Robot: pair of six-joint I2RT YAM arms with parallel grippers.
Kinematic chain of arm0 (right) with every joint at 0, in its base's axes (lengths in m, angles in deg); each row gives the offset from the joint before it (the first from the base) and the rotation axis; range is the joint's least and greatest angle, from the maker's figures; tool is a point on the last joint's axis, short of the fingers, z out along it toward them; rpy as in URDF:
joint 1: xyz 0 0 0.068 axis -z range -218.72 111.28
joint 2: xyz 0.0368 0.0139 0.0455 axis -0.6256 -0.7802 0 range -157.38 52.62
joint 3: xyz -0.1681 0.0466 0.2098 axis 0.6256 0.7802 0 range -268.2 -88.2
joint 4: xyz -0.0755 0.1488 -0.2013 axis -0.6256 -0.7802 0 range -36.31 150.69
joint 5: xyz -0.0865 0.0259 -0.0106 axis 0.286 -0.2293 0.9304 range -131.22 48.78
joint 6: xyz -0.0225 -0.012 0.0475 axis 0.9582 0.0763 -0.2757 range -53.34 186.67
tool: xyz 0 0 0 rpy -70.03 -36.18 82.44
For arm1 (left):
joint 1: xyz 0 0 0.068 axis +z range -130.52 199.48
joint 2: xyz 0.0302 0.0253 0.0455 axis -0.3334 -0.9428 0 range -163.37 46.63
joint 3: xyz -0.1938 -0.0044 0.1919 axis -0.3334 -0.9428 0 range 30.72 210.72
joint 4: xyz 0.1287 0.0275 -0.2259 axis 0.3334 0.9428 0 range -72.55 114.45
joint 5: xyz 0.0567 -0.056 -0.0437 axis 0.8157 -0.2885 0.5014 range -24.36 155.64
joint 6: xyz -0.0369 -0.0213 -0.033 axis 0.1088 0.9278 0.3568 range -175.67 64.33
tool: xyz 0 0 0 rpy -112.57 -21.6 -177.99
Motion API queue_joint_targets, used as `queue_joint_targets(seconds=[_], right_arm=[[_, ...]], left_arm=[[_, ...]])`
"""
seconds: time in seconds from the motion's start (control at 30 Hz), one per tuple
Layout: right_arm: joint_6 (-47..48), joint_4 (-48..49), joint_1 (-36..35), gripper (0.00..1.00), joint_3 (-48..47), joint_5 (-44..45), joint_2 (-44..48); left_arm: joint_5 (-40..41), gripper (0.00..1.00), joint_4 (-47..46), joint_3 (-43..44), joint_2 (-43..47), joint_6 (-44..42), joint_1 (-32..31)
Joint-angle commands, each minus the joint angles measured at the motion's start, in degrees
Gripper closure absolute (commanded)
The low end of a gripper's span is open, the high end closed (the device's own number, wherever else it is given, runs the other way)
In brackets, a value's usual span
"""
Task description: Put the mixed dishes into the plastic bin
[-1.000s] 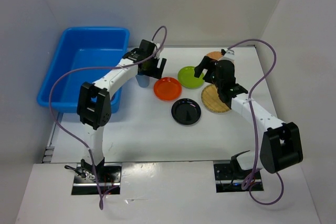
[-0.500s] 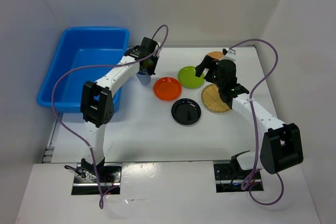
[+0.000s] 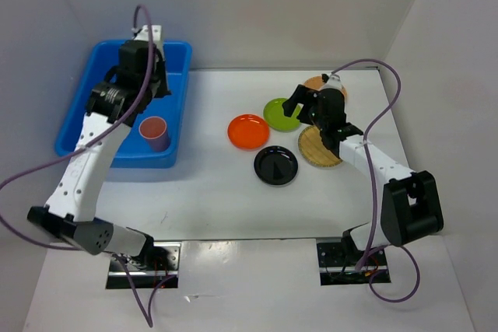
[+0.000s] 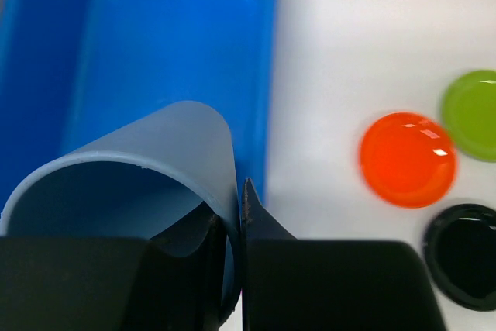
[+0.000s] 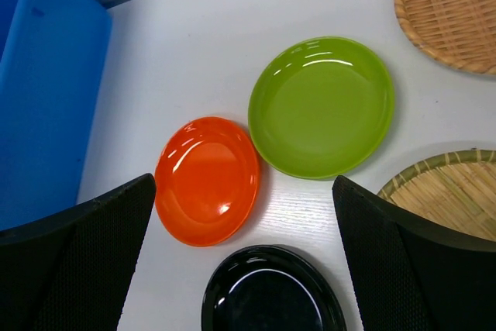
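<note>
My left gripper (image 4: 239, 218) is shut on the rim of the blue cup (image 4: 139, 168), one finger inside and one outside. It holds the cup above the blue plastic bin (image 4: 155, 52). From above, the left gripper (image 3: 146, 83) hangs over the plastic bin (image 3: 89, 126), where a pink cup (image 3: 154, 133) lies. The orange plate (image 3: 248, 131), lime green plate (image 3: 282, 113), black plate (image 3: 275, 166) and two bamboo discs (image 3: 320, 152) (image 3: 315, 83) rest on the table. My right gripper (image 5: 244, 184) stands open above the orange plate (image 5: 207, 180) and green plate (image 5: 322, 105), holding nothing.
White walls close in the table on the left, back and right. The bin sits against the left wall. A purple cable loops off each arm. The black plate (image 5: 263, 292) and a bamboo disc (image 5: 453, 9) lie close around the right gripper.
My left gripper shut on the blue cup beside the orange plate, lifted it and swung left over the bin. The right arm has barely moved.
</note>
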Motion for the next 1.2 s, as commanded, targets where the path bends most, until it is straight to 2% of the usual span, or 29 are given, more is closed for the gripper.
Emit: queue_joint_targets(seconds=[0.0,0.03,0.3,0.6,0.97,1.1,1.17], right_arm=[[0.1,4.3,-0.3,0.00,-0.5,-2.0,-1.2],[0.1,4.3,-0.3,0.00,-0.5,-2.6,-1.8],[1.3,3.8,-0.8,0.00,-1.0,-3.1,-2.4],[1.8,2.8,-0.8,0.00,-1.0,-3.1,0.7],[2.3,2.8,-0.8,0.00,-1.0,-3.1,-1.8],[2.8,2.1,-0.8,0.00,-1.6,-2.6,-3.3],[2.8,1.6,-0.8,0.00,-2.1,-2.0,-4.8]], left_arm=[[3.0,0.99,3.9,-6.7,2.8,2.7,2.6],[2.2,0.96,3.0,-9.8,3.8,2.7,3.8],[-2.7,0.96,-2.8,-19.5,6.0,1.5,9.4],[-6.0,0.96,-5.7,-20.1,2.2,0.3,11.6],[-7.5,0.96,-7.3,-20.0,-1.0,-0.2,12.1],[-8.1,0.95,-7.3,-20.5,-2.1,-0.2,12.1],[-8.1,0.89,-6.7,-20.5,-3.4,-0.2,12.1]])
